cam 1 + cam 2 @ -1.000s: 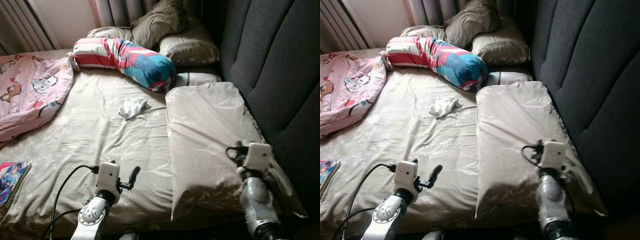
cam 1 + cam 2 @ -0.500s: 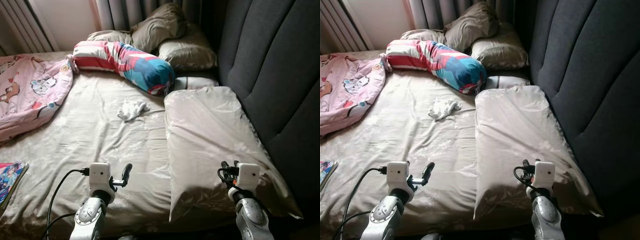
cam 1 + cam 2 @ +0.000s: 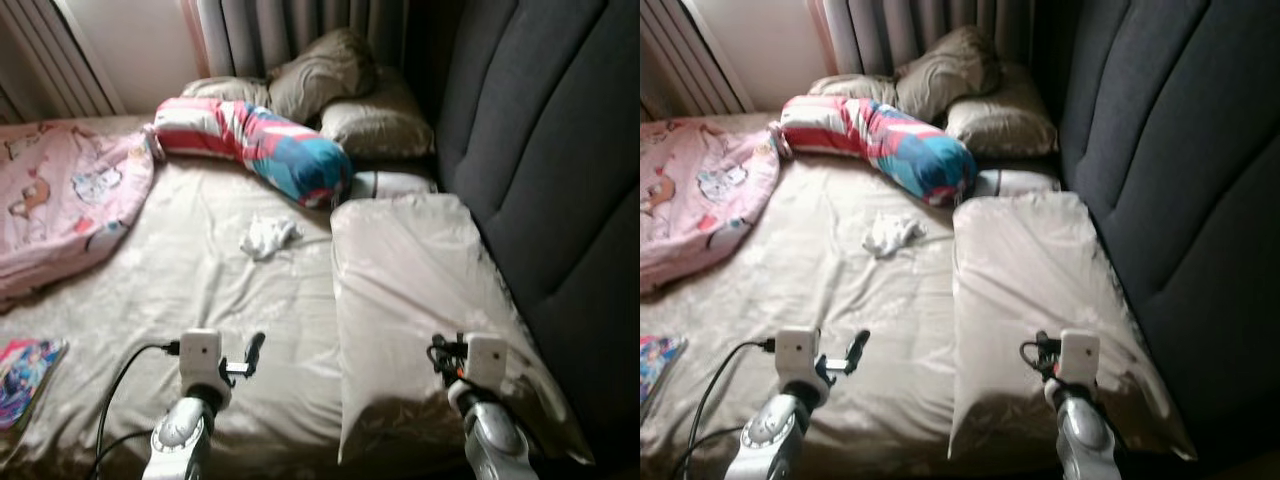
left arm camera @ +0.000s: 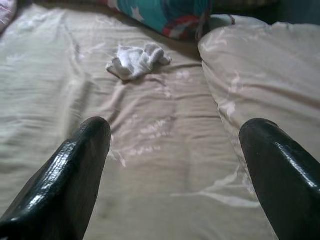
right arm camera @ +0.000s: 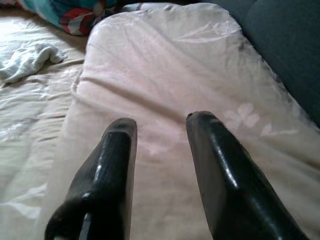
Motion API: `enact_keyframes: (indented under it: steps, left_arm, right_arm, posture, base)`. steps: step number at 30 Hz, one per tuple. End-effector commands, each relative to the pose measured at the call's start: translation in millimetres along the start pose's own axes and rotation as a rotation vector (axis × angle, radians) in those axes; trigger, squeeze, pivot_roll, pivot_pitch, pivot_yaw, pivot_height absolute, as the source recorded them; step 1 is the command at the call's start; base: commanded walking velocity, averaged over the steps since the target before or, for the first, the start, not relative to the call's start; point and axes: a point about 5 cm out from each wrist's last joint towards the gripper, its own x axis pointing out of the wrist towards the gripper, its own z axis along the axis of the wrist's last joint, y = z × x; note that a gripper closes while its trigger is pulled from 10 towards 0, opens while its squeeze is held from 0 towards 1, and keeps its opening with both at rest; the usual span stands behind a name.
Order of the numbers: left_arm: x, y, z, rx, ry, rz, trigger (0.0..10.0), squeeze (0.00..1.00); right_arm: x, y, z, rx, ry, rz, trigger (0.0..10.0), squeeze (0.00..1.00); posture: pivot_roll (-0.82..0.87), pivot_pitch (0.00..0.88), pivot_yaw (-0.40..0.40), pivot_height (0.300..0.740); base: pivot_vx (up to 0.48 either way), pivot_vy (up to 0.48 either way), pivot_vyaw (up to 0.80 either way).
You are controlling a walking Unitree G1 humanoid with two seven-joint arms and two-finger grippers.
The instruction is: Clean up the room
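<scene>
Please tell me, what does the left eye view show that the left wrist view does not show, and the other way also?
The left eye view adds the pink blanket, the magazine, the stacked beige pillows, the dark headboard and the right gripper over the large pillow. The left wrist view adds a close look at the left gripper, its fingers wide apart above the sheet. Both show the white cloth, the colourful bolster and the large pillow.

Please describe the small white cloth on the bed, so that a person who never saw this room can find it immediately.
Start from the beige bed sheet and look toward the striped red, white and blue bolster near the headboard. Just in front of its blue end lies the crumpled white cloth, left of the large flat beige pillow. It is the only small, pure white, wrinkled item there.
</scene>
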Motion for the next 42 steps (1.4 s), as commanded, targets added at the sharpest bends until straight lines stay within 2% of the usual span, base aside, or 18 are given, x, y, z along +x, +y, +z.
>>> enact_keyframes:
  steps: [1, 3, 7, 10, 14, 18, 22, 23, 29, 31, 36, 42]
  left_arm:
    - [-3.4, 5.7, -7.5, -0.007, 0.033, 0.020, 10.0, 0.00]
    - [-6.2, 10.9, -16.2, -0.031, 0.070, 0.047, 10.0, 0.00]
    - [-10.9, 16.4, -29.2, -0.016, 0.134, 0.062, 10.0, 0.00]
    - [-16.7, 20.2, -41.5, -0.009, 0.194, 0.070, 10.0, 0.00]
    - [-26.7, 22.7, -59.4, 0.027, 0.288, 0.062, 10.0, 0.00]
    - [-41.2, 26.1, -82.3, 0.044, 0.430, 0.067, 10.0, 0.00]
    - [-48.9, 28.8, -91.3, 0.034, 0.486, 0.087, 10.0, 0.00]
    - [-56.6, 30.6, -99.2, 0.035, 0.536, 0.101, 10.0, 0.00]
    - [-75.3, 34.6, -116.1, 0.033, 0.645, 0.150, 10.0, 0.00]
    - [-77.1, 34.5, -117.7, 0.034, 0.654, 0.151, 10.0, 0.00]
    - [-85.9, 34.2, -124.5, 0.038, 0.693, 0.153, 10.0, 0.00]
    - [-93.2, 33.3, -130.4, 0.042, 0.732, 0.156, 10.0, 0.00]
  right_arm:
    - [-4.1, -0.5, -9.7, 0.001, 0.041, -0.003, 10.0, 0.00]
    - [-6.0, -2.5, -13.7, 0.000, 0.059, -0.010, 10.0, 0.00]
    - [-9.6, -7.1, -20.8, -0.013, 0.089, -0.023, 10.0, 0.00]
    - [-16.8, -12.4, -34.6, 0.002, 0.151, -0.057, 10.0, 0.00]
    - [-33.2, -18.6, -60.2, 0.048, 0.268, -0.099, 10.0, 0.00]
    - [-52.4, -20.3, -85.7, 0.023, 0.407, -0.109, 10.0, 0.00]
    - [-61.2, -21.2, -95.5, 0.016, 0.459, -0.111, 10.0, 0.00]
    - [-67.7, -22.8, -102.0, 0.022, 0.494, -0.120, 10.0, 0.00]
    - [-86.2, -28.6, -118.4, 0.013, 0.588, -0.146, 10.0, 0.00]
    - [-87.9, -29.1, -119.9, 0.009, 0.599, -0.146, 10.0, 0.00]
    - [-105.2, -35.8, -132.7, -0.006, 0.682, -0.174, 10.0, 0.00]
    - [-117.7, -34.7, -141.9, 0.000, 0.733, -0.179, 10.0, 0.00]
  posture:
    - [-0.02, 0.131, 0.035, 0.740]
    - [-0.02, 0.131, 0.035, 0.740]
    - [-0.02, 0.140, 0.032, 0.740]
    - [-0.02, 0.139, 0.031, 0.740]
    - [-0.01, 0.140, 0.032, 0.740]
    - [-0.01, 0.140, 0.036, 0.740]
    - [-0.01, 0.142, 0.039, 0.740]
    - [-0.01, 0.145, 0.039, 0.740]
    - [-0.03, 0.146, 0.039, 0.740]
    - [-0.03, 0.146, 0.039, 0.740]
    - [-0.03, 0.150, 0.038, 0.740]
    - [-0.02, 0.156, 0.042, 0.740]
  base:
    - [0.000, 0.000, 0.00]
    - [0.000, 0.000, 0.00]
    - [0.000, 0.000, 0.00]
    - [0.000, 0.000, 0.00]
    - [0.000, 0.000, 0.00]
    - [0.000, 0.000, 0.00]
    - [0.000, 0.000, 0.00]
    - [0.000, 0.000, 0.00]
    - [0.000, 0.000, 0.00]
    - [0.000, 0.000, 0.00]
    - [0.000, 0.000, 0.00]
    - [0.000, 0.000, 0.00]
